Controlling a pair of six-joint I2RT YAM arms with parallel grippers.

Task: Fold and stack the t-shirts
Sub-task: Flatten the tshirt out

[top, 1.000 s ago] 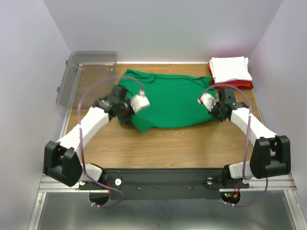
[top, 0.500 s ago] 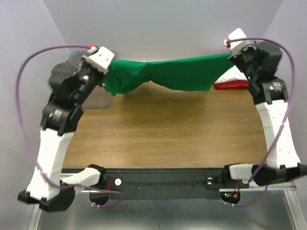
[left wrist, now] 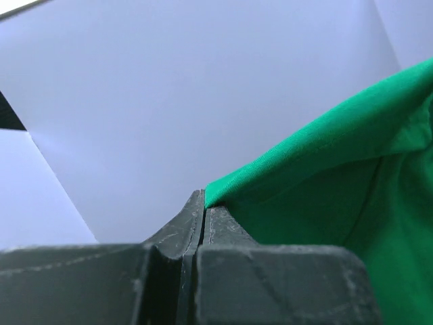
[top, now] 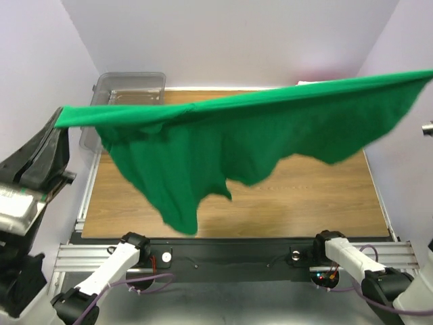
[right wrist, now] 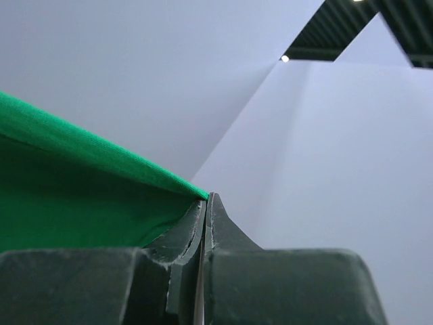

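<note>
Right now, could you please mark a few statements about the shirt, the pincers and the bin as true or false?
1. The green t-shirt is held up and stretched between the two arms. True.
2. The left pincer is open and empty. False: it is shut on the shirt's edge.
3. The clear grey bin stands at the far left of the table. True.
4. The right pincer grips a white shirt. False: it is shut on the green t-shirt.
</note>
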